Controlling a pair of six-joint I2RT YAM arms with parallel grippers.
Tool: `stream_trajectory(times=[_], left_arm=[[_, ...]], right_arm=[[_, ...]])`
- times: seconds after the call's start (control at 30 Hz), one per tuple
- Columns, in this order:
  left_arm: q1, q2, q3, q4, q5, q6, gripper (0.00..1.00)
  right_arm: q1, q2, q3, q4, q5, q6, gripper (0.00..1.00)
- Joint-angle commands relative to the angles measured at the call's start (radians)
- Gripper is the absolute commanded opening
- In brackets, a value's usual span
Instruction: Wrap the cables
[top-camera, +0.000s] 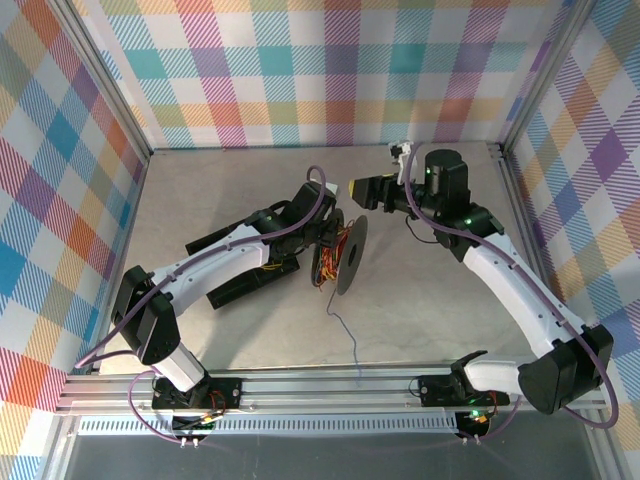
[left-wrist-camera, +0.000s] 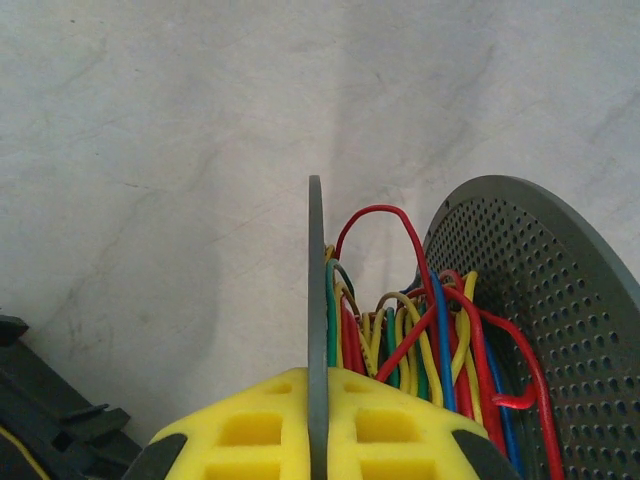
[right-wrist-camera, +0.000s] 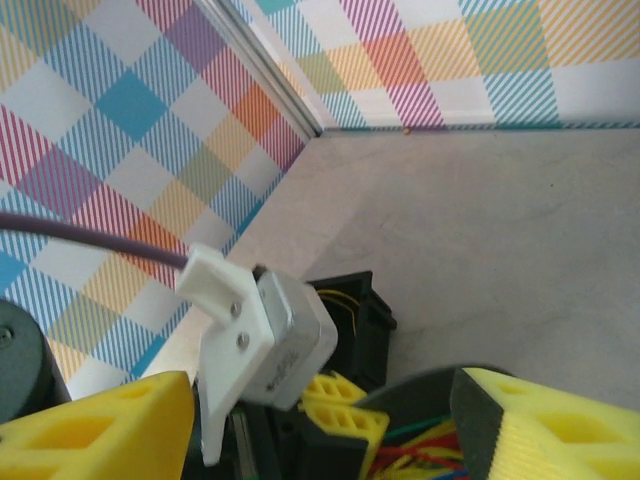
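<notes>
Left gripper (top-camera: 330, 238) pinched closed on one thin flange of the grey spool (left-wrist-camera: 316, 260), yellow pads (left-wrist-camera: 250, 430) on either side of it. Cables (left-wrist-camera: 425, 340) in red, yellow, blue and green bunched loosely between the two flanges at mid-table, one thin dark strand (top-camera: 346, 335) trailing across the table (top-camera: 220, 190) toward the near edge. Right gripper (top-camera: 358, 190) spread wide, holding nothing, close by the spool on its far side.
</notes>
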Motion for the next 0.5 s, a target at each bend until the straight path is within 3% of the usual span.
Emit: stream_trajectory(times=[0.0, 0.23, 0.47], left_arm=[[0.034, -0.067, 0.035, 0.059, -0.060, -0.014, 0.00], [0.108, -0.028, 0.134, -0.013, -0.044, -0.012, 0.00], [0.156, 0.030, 0.171, -0.018, -0.035, -0.003, 0.00]], right_arm=[[-0.005, -0.061, -0.071, -0.073, -0.082, -0.025, 0.72], [-0.001, -0.155, -0.327, -0.078, -0.234, -0.035, 0.72], [0.057, -0.258, -0.575, -0.024, -0.261, -0.034, 0.73]])
